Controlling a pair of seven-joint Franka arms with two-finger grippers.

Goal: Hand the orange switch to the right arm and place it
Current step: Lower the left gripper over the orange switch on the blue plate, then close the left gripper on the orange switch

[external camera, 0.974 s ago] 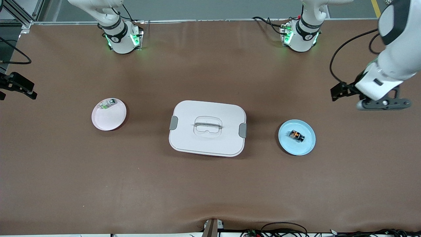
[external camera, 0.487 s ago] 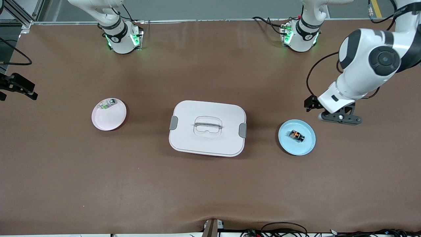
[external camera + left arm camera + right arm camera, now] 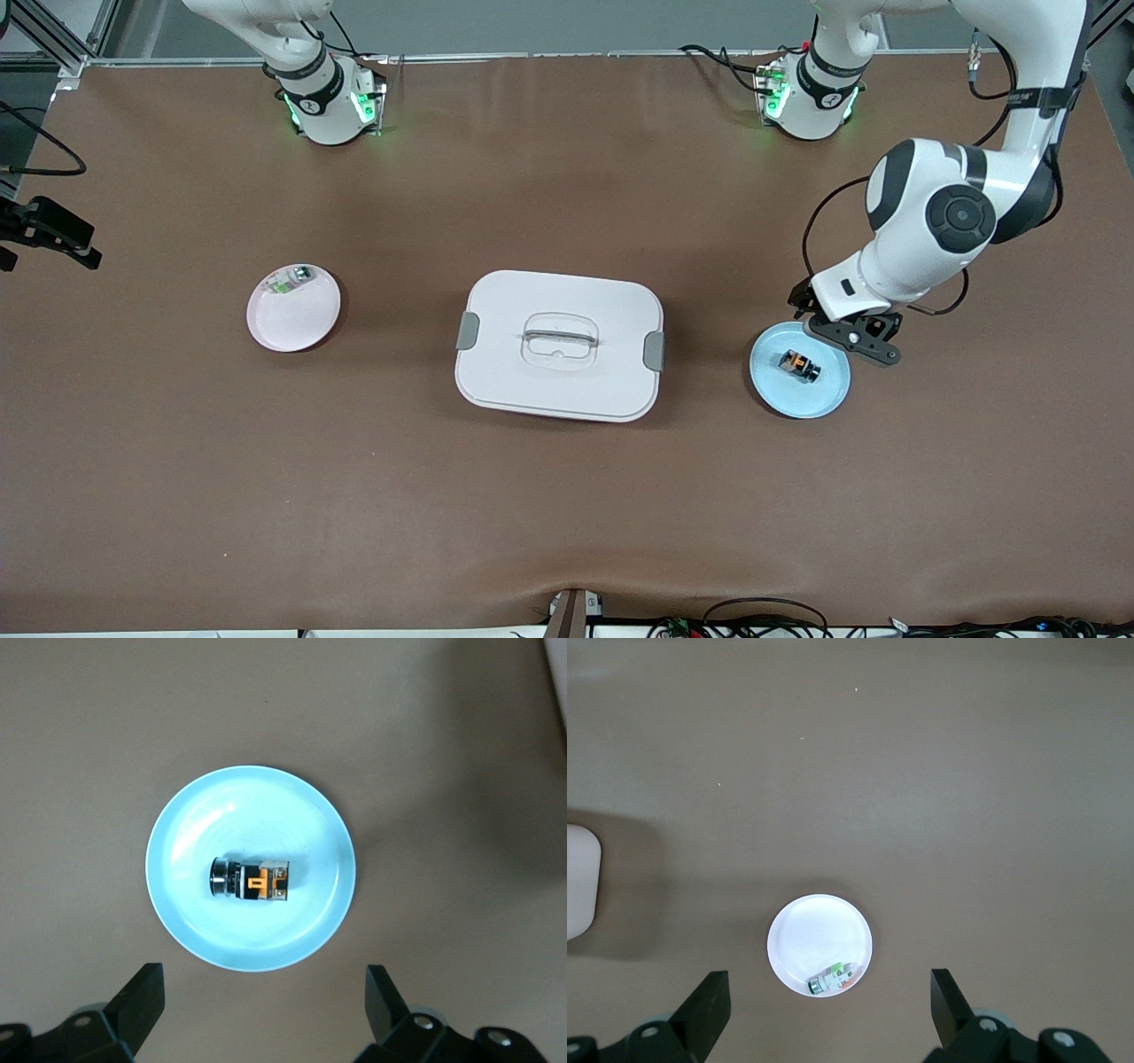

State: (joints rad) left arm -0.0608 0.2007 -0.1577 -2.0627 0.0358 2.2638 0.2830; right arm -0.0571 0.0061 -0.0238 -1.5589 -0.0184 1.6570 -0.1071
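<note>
We see the left gripper (image 3: 264, 1010), fingers spread wide, hanging over the blue plate's (image 3: 819, 399) two-o'clock rim. The orange switch (image 3: 798, 365) lies at its centre. The right gripper (image 3: 829, 1010), fingers also spread, waits at the table's left edge, well left of the pink plate (image 3: 297, 323).

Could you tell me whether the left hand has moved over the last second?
Yes. The left hand came in from the table's edge toward the blue plate and is over its rim.
</note>
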